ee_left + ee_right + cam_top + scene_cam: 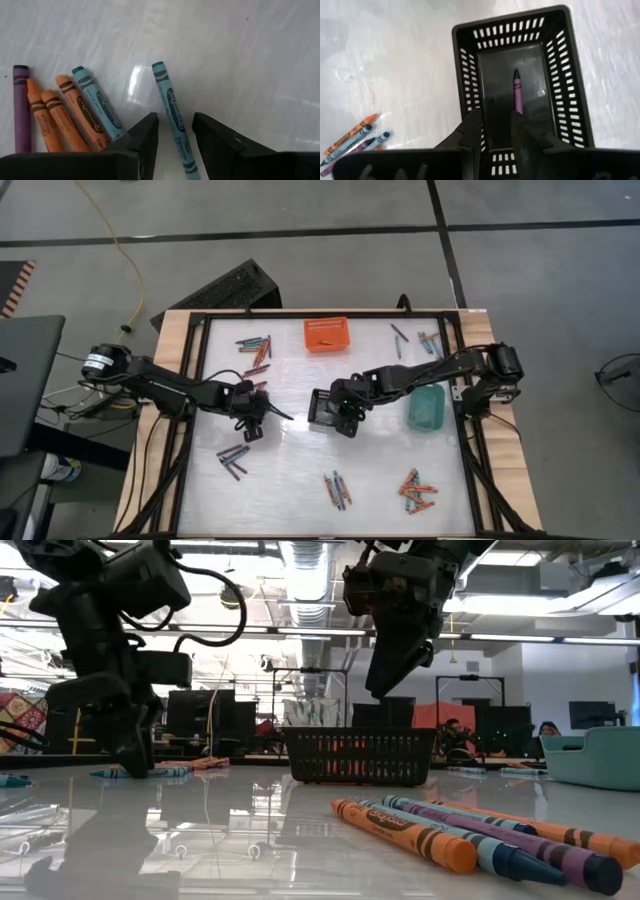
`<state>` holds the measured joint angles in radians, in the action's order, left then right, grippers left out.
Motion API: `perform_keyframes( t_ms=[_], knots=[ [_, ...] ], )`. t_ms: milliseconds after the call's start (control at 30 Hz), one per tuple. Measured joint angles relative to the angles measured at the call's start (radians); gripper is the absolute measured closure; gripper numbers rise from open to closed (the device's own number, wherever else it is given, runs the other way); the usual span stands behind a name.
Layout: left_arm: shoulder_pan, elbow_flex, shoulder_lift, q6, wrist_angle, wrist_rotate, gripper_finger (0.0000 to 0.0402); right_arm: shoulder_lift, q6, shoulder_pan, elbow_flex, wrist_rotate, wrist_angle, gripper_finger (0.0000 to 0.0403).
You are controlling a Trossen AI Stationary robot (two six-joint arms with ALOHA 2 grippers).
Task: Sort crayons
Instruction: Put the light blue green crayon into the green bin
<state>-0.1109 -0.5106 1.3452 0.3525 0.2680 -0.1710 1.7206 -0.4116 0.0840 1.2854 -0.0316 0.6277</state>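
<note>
My left gripper (pixel 175 127) is low over the table's left half (pixel 256 416), open. Its fingers stand on either side of a teal-blue crayon (pixel 170 100) that lies flat on the white table, without touching it. Beside that one lie several more crayons (pixel 65 112), orange, teal and purple. My right gripper (pixel 495 117) hangs open above the black basket (pixel 470 75) at the table's middle (pixel 325 412). A purple crayon (pixel 517 92) is inside the basket, and a fingertip hides its near end.
An orange basket (pixel 327 333) stands at the far middle and a teal basket (pixel 426 408) to the right. Crayon clusters lie at the far left (pixel 255 348), far right (pixel 430 340), near left (pixel 233 458) and near right (pixel 415 492), some close to the low camera (pixel 450 835).
</note>
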Motion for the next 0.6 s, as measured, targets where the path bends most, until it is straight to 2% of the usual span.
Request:
perform_keyframes(
  t_ms=[133,333,600],
  knots=[
    [0.016,-0.003,0.023,-0.002,-0.018,0.027,0.0303,0.0,0.002,0.001,0.0,-0.001,0.0,0.0302],
    [0.035,0.0,0.022,-0.032,-0.05,0.064,0.0387,0.0,0.016,0.001,0.0,-0.001,0.0,0.0302],
    [0.055,-0.036,0.024,-0.056,-0.041,0.093,0.0398,-0.011,0.03,0.024,0.0,-0.02,-0.001,0.0302]
  ],
)
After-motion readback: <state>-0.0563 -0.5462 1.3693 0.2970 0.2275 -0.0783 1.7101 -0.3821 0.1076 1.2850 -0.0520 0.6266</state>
